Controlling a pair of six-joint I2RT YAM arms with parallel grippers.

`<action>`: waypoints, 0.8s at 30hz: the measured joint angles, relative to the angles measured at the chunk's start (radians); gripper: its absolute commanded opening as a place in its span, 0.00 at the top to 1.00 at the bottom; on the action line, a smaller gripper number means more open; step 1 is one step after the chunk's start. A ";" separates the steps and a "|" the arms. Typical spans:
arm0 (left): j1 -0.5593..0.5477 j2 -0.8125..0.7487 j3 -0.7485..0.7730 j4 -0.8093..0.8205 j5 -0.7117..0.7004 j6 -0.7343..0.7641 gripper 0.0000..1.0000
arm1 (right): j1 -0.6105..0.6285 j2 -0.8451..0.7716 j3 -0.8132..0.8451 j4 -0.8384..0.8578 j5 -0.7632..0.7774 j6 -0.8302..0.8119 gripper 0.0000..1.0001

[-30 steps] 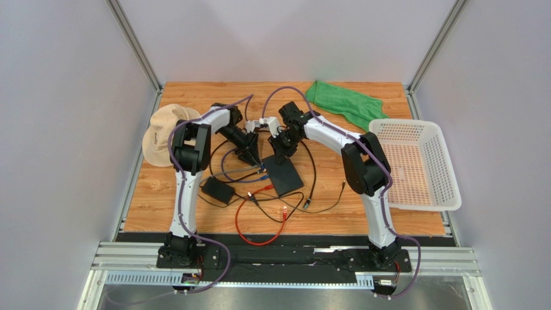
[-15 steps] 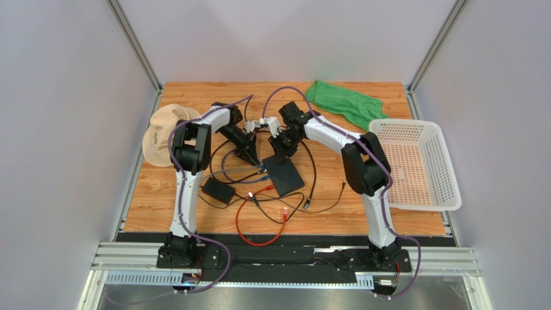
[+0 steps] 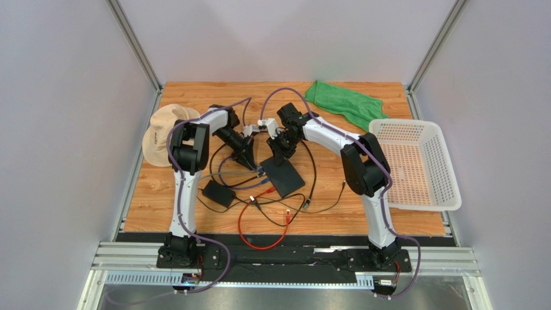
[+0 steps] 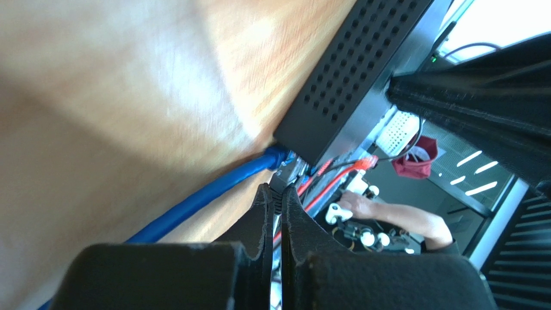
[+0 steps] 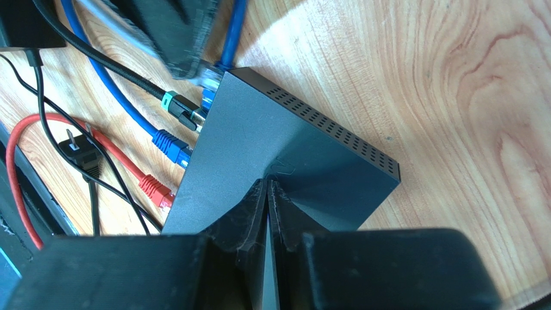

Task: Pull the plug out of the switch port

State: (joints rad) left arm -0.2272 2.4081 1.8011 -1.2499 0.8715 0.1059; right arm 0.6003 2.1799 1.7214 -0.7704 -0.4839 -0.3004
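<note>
The flat black switch box [image 3: 285, 179] lies mid-table, with several cables at its left edge. My left gripper [image 3: 251, 161] is at that edge. In the left wrist view, the left gripper [image 4: 276, 188] is shut on a grey plug [image 4: 293, 174] right at the box's [image 4: 352, 71] port edge, beside a blue cable [image 4: 194, 201]. My right gripper [image 3: 278, 155] is shut and empty. In the right wrist view [image 5: 267, 183] its tips press on top of the box [image 5: 259, 139]. There the grey plug [image 5: 209, 79], a black plug [image 5: 183, 111], a blue plug [image 5: 171, 144] and a red plug [image 5: 155, 188] line that edge.
A small black adapter brick [image 3: 218, 192] lies left of the box, with looped red cable [image 3: 259, 227] and black leads in front. A tan hat [image 3: 163, 132] is far left, a green cloth [image 3: 343, 101] at the back, and a white basket [image 3: 417, 165] on the right.
The box and the cables at its left edge have shifted slightly to the left. A grey cable now runs straight out to the left. My left gripper has closed; the right stays shut.
</note>
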 measured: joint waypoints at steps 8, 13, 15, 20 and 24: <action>0.016 -0.024 -0.022 -0.063 -0.062 0.013 0.88 | 0.001 -0.009 -0.014 0.014 0.003 0.000 0.90; 0.018 -0.053 -0.033 -0.038 -0.072 0.013 1.00 | 0.001 -0.009 -0.014 0.014 0.004 0.000 0.90; 0.019 -0.064 -0.024 -0.037 -0.089 0.017 1.00 | 0.001 -0.011 -0.018 0.017 0.005 -0.001 0.90; 0.052 -0.066 0.080 -0.065 -0.138 0.056 1.00 | 0.003 -0.021 -0.034 0.033 0.008 -0.003 0.90; 0.130 -0.066 0.184 -0.072 -0.145 0.095 1.00 | 0.003 -0.021 -0.034 0.033 0.011 -0.003 0.90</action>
State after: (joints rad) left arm -0.0971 2.3417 1.9854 -1.3224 0.7265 0.2005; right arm 0.6037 2.1586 1.6875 -0.7376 -0.4732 -0.3038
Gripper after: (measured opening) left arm 0.017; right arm 0.105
